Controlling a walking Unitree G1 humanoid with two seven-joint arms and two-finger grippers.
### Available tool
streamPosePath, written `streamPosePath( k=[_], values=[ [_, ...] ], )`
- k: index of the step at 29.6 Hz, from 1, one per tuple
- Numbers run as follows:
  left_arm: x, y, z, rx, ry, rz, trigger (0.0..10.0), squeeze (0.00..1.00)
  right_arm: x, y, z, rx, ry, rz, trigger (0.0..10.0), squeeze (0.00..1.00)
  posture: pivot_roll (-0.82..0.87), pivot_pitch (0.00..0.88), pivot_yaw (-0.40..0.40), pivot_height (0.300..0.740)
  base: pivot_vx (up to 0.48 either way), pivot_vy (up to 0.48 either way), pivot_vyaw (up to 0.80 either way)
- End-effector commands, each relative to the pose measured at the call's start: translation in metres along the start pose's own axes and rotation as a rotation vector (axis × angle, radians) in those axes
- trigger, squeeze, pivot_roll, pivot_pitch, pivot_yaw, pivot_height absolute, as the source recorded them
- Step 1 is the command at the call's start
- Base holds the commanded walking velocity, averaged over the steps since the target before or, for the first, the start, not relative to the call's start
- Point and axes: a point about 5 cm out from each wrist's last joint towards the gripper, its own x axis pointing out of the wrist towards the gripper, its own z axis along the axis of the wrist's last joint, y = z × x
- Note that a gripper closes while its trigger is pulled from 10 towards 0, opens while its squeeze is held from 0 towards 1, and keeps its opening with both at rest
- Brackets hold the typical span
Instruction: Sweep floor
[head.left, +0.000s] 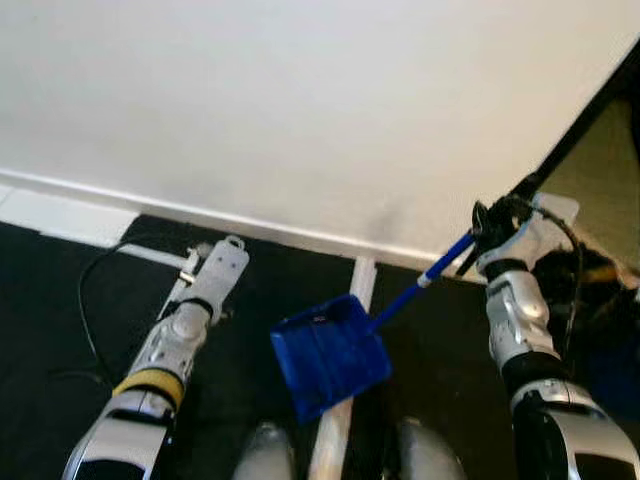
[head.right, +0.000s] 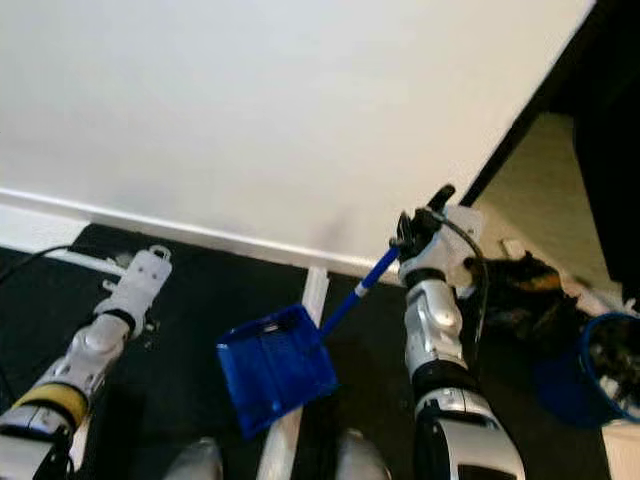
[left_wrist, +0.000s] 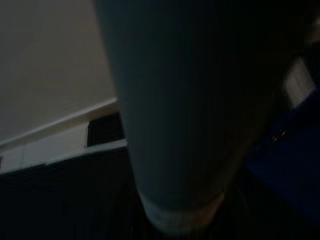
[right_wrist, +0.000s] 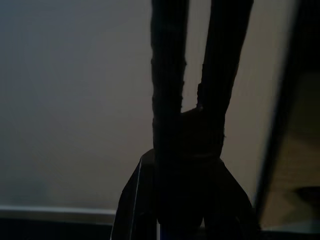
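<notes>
dustpan: blue dustpan (head.left: 330, 355) hanging low in front of the robot, tilted, its pan sitting over a dark floor mat (head.left: 250, 300) and crossing a pale strip (head.left: 345, 400) that is running toward the wall. Whether it is touching the floor, cannot tell.
handle: blue handle (head.left: 420, 283) with a white band, running up and to the robot's right from the pan into the right gripper's fingers.
right gripper: right gripper (head.left: 492, 222) raised near the white wall (head.left: 300, 100), its black fingers (right_wrist: 170, 75) closing narrow around the handle's top end; in the right wrist view the two fingers are standing close together with a thin gap, wall behind them.
left gripper: left gripper (head.left: 222, 262) sitting low on the robot's left, well apart from the dustpan, pointing at the baseboard (head.left: 200, 218). Fingers not made out, so cannot tell if they are wide or narrow; the left wrist view is dark and blocked by a pale rounded shape.
beyond right fingers: dark door frame edge (head.left: 590, 110) running diagonally, a doorway beside it.
right side floor: blue bin (head.right: 590, 375) with something inside, dark clutter (head.right: 515, 285) just beside the right forearm.
left side floor: black cable (head.left: 88, 300) looping over the mat near the left arm.
bottom: the robot's two grey feet (head.left: 265, 450) either side of the pale strip.
</notes>
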Motion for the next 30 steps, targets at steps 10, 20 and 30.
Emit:
streamPosePath(
  k=[10, 20, 30],
  values=[
    [0.001, 0.011, 0.003, -0.133, -0.009, 0.1, 10.0, 0.0, 0.0, -0.012, 0.007, -0.02, -0.031, -0.024, 10.0, 0.0, 0.11, 0.033, -0.019, 0.74, 0.0, -0.096, 0.0],
    [-0.001, 0.011, -0.005, -0.181, 0.032, 0.119, 10.0, 0.0, 0.001, -0.007, 0.003, -0.033, 0.0, 0.009, 10.0, 0.0, 0.11, 0.035, -0.028, 0.74, 0.0, 0.17, 0.0],
    [0.0, 0.009, 0.002, -0.217, -0.024, 0.105, 10.0, 0.0, -0.013, -0.014, -0.024, -0.032, 0.125, -0.027, 10.0, 0.0, 0.12, 0.024, -0.029, 0.74, 0.0, 0.0, 0.0]
  ],
)
